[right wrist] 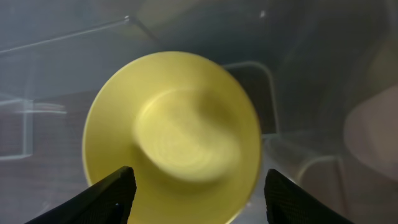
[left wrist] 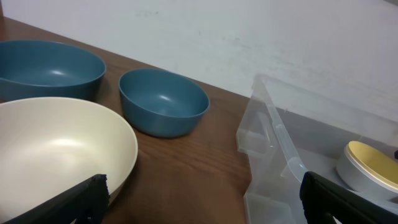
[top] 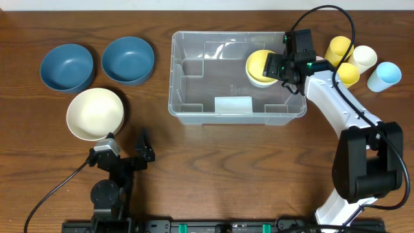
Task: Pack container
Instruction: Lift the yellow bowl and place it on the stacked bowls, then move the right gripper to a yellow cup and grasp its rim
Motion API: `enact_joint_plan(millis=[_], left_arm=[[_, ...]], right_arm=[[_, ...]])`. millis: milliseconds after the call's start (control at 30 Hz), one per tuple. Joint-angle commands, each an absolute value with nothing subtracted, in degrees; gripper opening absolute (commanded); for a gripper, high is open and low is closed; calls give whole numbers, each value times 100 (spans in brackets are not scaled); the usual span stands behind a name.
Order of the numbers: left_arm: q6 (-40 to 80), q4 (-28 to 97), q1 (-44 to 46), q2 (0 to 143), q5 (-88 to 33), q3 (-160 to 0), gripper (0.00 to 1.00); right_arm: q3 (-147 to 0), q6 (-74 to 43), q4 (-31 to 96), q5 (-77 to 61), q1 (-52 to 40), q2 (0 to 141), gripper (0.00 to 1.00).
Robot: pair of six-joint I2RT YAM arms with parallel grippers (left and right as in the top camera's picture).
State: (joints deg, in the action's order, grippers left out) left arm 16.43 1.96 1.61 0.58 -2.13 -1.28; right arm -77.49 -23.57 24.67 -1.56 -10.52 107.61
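The container [top: 173, 77], a large clear plastic bin, stands at the table's centre. A yellow bowl [top: 259, 65] is inside its right half. My right gripper [top: 279, 66] hovers just over that bowl. In the right wrist view the yellow bowl [right wrist: 180, 124] looks blurred below my right gripper [right wrist: 199, 186], whose jaws stand wide apart and off it. My left gripper [top: 128, 144] is held raised near the front left, open and empty. The left wrist view shows my left gripper [left wrist: 202, 193] facing the container [left wrist: 273, 134] and the yellow bowl [left wrist: 373, 163].
Two blue bowls [top: 66, 66] [top: 128, 59] and a cream bowl [top: 95, 113] sit left of the container. At the far right stand two yellow cups [top: 339, 46] [top: 348, 74], a cream cup [top: 363, 58] and a light blue cup [top: 385, 75].
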Motion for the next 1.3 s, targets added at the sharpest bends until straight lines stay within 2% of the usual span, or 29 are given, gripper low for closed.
enact_joint_plan(millis=[0, 300, 500, 633, 800, 1067, 1267], left_arm=[[1544, 414, 169, 23, -45, -23, 98], [1544, 414, 169, 23, -43, -23, 98], [1544, 414, 169, 23, -43, -23, 98], [1544, 414, 169, 23, -45, -23, 98], [1544, 414, 169, 23, -43, -23, 98], [1544, 414, 169, 23, -45, -23, 98], [1544, 414, 169, 23, -45, -23, 98]], right_arm=[[-7870, -2303, 2528, -445, -1149, 10593, 68], [-8624, -2211, 3271, -854, -1507, 9743, 69], [-9231, -2644, 4178, -211, -1426, 9021, 69], [-9358, -2740, 4831, 567, -1011, 8670, 69], [-9349, -2740, 5575, 687, -167, 8705, 70], [-9321, -2849, 5994, 401, 978, 9393, 71], [-9319, -2873, 6042, 314, 1286, 10208, 70]])
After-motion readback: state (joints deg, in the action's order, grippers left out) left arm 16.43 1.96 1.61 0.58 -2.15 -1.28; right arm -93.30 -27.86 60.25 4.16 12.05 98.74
